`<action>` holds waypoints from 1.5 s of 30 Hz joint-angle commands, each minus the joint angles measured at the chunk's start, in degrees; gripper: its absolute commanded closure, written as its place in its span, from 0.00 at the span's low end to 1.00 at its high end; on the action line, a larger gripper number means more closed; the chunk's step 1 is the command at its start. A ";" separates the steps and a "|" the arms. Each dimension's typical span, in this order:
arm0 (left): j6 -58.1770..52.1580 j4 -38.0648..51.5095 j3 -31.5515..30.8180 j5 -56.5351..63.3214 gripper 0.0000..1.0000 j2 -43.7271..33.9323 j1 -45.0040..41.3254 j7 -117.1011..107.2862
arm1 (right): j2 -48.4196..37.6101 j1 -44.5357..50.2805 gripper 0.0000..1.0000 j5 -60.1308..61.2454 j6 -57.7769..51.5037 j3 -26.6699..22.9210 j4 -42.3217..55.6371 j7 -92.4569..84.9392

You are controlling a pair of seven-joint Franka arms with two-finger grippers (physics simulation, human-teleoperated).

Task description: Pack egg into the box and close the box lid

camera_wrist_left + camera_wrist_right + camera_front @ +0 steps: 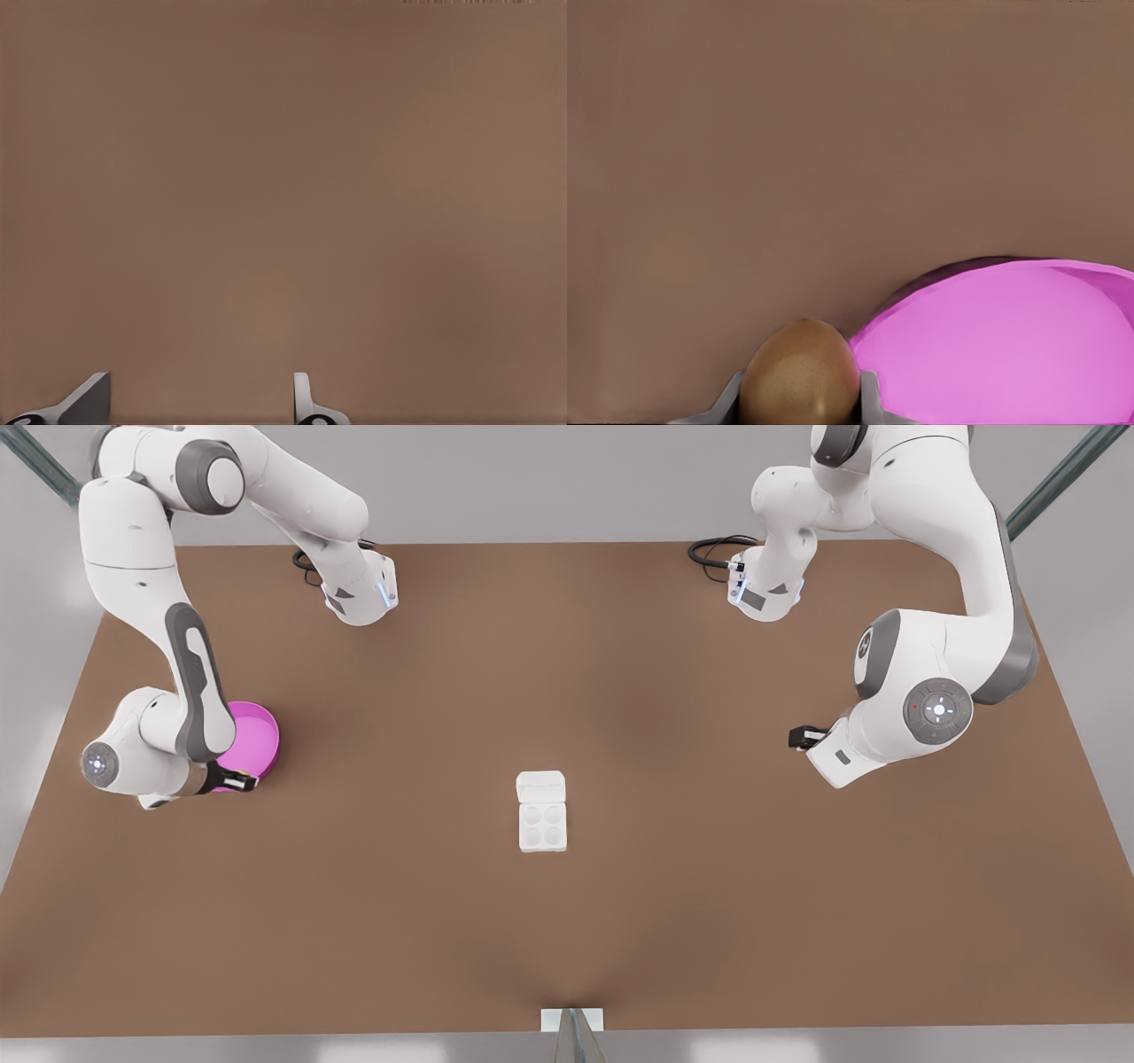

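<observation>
On my right wrist camera, the right hand (799, 403) is pinching the small tan-brown oval egg (800, 372) between its two pale fingers (868, 398), one pressed against each side of the shell. The egg sits just beside the rim of the round magenta-pink dish (1010, 345), above the brown surface (833, 133).

In the front view, that same right hand (237, 782) is at the front view's left, at the near edge of the dish (261, 735), with the arm's forearm covering part of the dish. I cannot make out the egg itself from this camera.

The small white rectangular carton box (541, 825) lies near the middle of the surface (567, 646), well apart from the dish. Its four round cups are open to the camera in a two-by-two grid. The plain white box lid (540, 786) lies folded back flat on the far short end of the tray, touching it at the hinge.

The left hand (800, 737) waits at the front view's right, well apart from the box. On my left wrist camera its two fingertips (306, 398) stand spread apart over bare brown surface (283, 177), with nothing between them.
</observation>
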 commanded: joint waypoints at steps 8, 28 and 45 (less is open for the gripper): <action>-0.04 0.03 0.00 0.12 0.00 0.02 0.09 -0.02 | 0.69 12.48 0.60 5.91 -9.36 4.50 8.41 7.09; -0.04 0.03 0.35 1.00 0.00 1.08 0.44 0.16 | 20.28 29.01 0.60 27.62 -7.95 4.59 34.86 8.06; 13.06 -11.58 -2.63 -1.90 0.00 -3.67 1.23 -5.38 | 29.08 35.78 0.59 38.43 2.15 9.60 43.74 10.08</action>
